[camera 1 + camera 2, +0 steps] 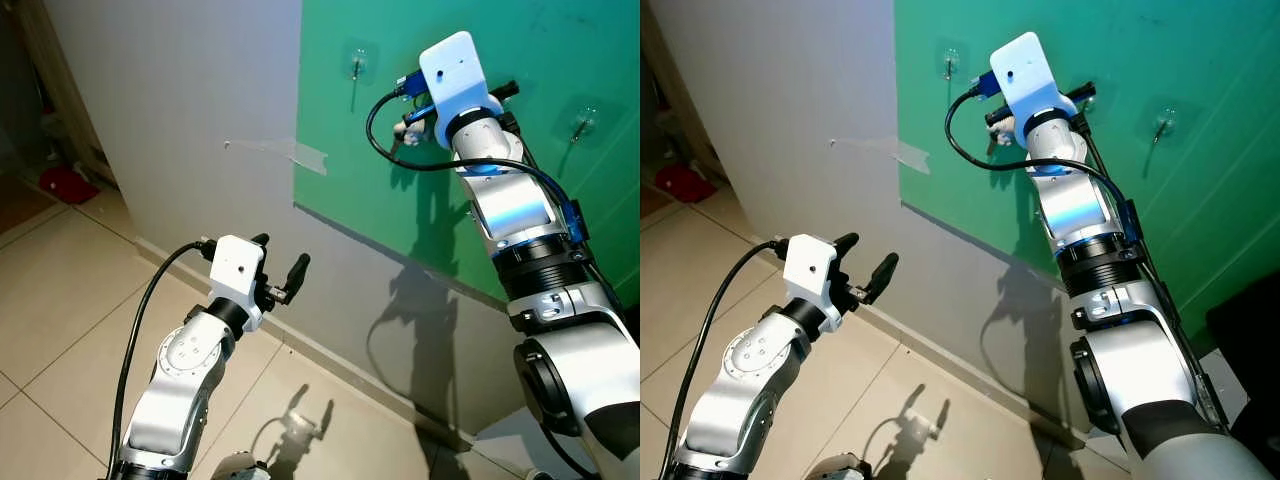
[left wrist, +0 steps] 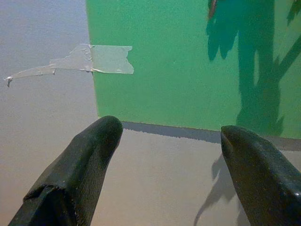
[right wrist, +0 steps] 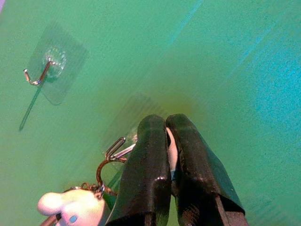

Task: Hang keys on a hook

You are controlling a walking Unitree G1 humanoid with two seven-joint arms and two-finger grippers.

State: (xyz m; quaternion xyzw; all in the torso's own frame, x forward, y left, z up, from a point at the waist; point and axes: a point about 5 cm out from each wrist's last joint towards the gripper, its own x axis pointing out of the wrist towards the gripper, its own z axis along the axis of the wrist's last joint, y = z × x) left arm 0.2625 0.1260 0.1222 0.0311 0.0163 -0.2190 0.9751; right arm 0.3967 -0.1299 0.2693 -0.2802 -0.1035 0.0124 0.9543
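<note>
My right gripper (image 3: 167,123) is raised against the green board (image 1: 400,190) and shut on the keys. Their metal ring (image 3: 106,168) and white figure charm (image 3: 69,207) hang beside the fingers; the charm (image 1: 408,130) also shows in the left eye view. The ring touches the wire of a clear stick-on hook (image 3: 117,148); whether it is over the hook I cannot tell. Another hook (image 3: 41,74) sits further along the board, and two hooks (image 1: 357,64) (image 1: 585,124) flank the gripper. My left gripper (image 1: 282,252) is held low and open, pointing at the wall with nothing in it.
The board is fixed to a grey wall (image 1: 190,90) with a strip of clear tape (image 1: 310,157) at its edge. Beige floor tiles (image 1: 60,300) lie below. A red object (image 1: 68,183) lies on the floor by a doorway at far left.
</note>
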